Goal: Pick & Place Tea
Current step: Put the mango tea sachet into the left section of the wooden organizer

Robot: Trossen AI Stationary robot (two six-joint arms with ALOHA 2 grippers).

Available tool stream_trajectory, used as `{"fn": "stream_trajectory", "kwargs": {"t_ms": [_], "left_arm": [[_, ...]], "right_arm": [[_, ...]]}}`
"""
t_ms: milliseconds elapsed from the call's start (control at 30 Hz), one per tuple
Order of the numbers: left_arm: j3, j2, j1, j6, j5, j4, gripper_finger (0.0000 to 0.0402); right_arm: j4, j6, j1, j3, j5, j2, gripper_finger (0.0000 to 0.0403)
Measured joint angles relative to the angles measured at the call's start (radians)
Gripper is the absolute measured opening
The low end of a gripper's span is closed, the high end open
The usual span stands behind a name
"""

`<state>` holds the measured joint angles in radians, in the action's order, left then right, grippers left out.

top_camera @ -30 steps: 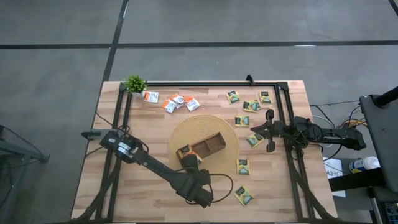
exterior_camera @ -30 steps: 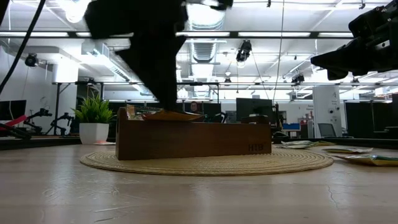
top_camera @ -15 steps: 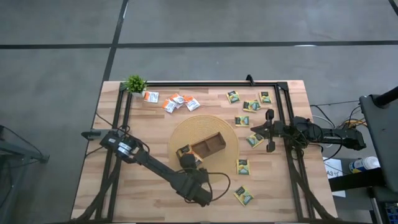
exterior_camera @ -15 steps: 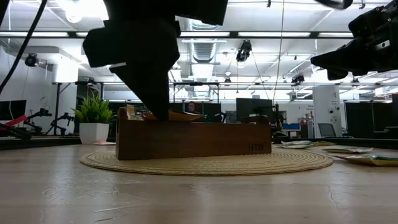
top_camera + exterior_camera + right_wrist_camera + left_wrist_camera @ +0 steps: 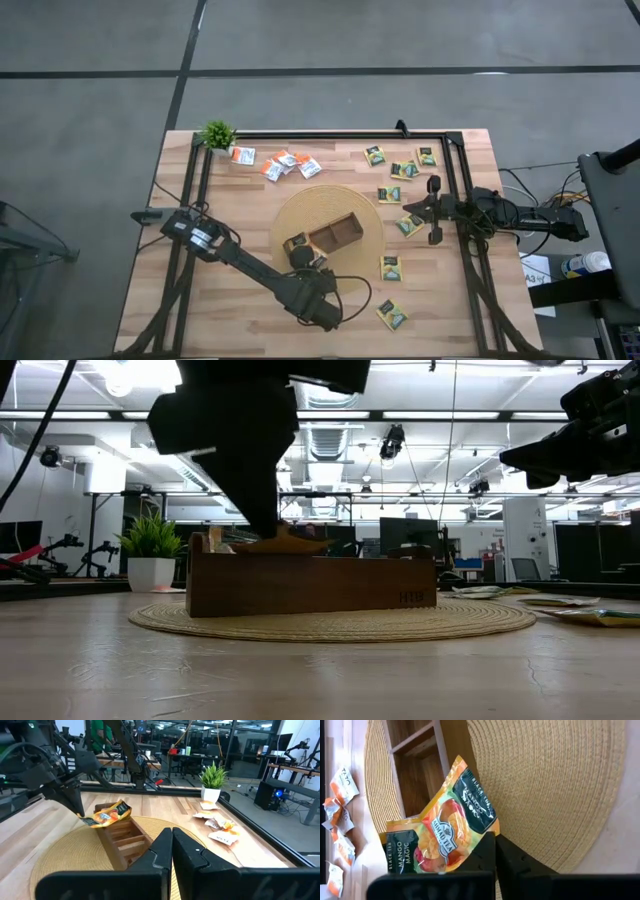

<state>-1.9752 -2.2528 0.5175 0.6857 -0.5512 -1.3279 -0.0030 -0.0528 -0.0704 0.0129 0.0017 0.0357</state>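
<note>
The mango tea sachet point(image 5: 445, 827) is yellow-orange with dark green corners and white lettering. Beside the brown wooden tray point(image 5: 335, 234), the woven mat point(image 5: 366, 215) is tan; far sachets point(image 5: 276, 163) look white-and-orange.

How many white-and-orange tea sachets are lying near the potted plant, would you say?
4 sachets: one beside the plant, three clustered toward the mat; overlaps may hide more.
</note>
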Motion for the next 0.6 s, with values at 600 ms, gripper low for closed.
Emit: {"fn": "stream_trajectory", "kwargs": {"t_ms": [600], "left_arm": [[-0.016, 0.122, 0.035, 0.171, -0.051, -0.07, 0.0]], "right_arm": [[0.0, 0.0, 0.0, 0.0, 0.0, 0.0, 0.0009]]}}
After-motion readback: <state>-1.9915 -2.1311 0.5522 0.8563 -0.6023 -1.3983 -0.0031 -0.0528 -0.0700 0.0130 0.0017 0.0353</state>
